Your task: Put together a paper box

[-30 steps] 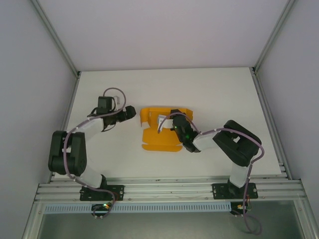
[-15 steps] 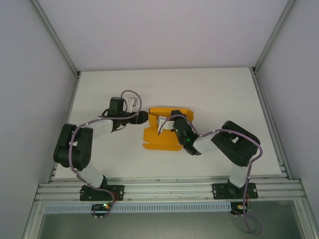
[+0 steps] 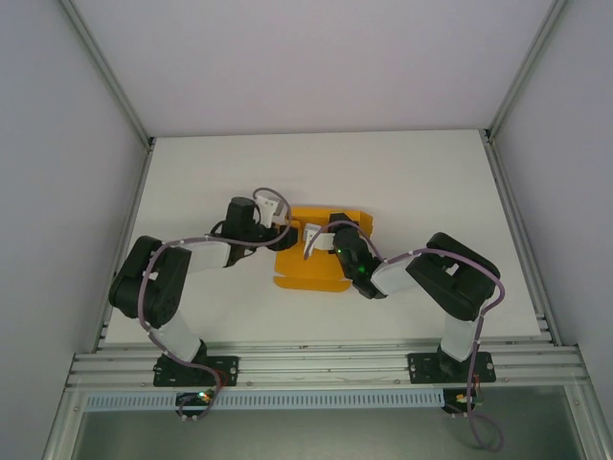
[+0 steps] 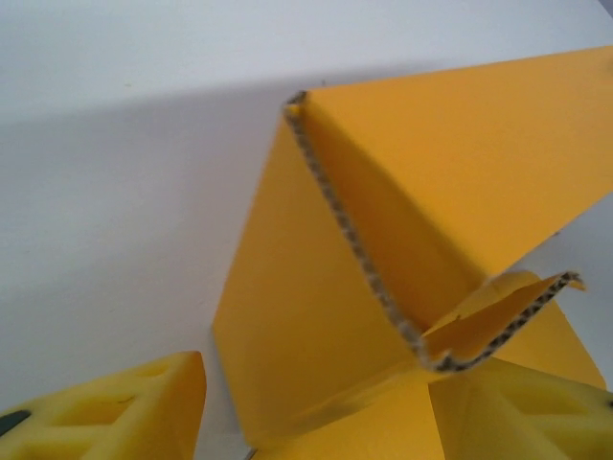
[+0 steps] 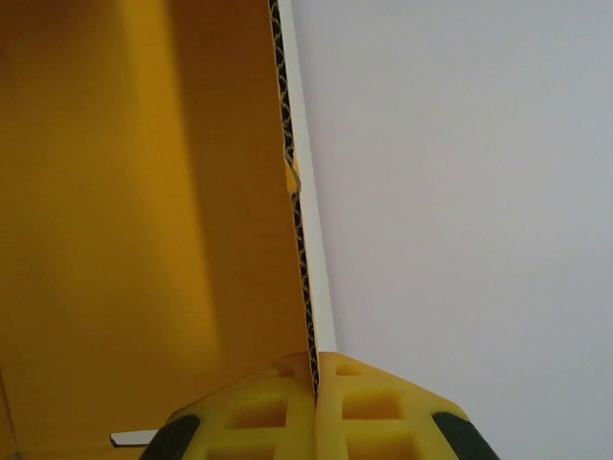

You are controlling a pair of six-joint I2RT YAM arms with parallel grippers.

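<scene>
At the box's left edge, your left gripper gapes around a raised flap, while your right gripper pinches a wall. It looks partly folded; the remaining sides and closing seem left to do.

The paper box is lying on the table, near its middle. The left gripper is sitting at the box's left edge, its fingers straddling a raised flap — the right gripper is sitting over the box's far part, pinching an upright wall.
</scene>
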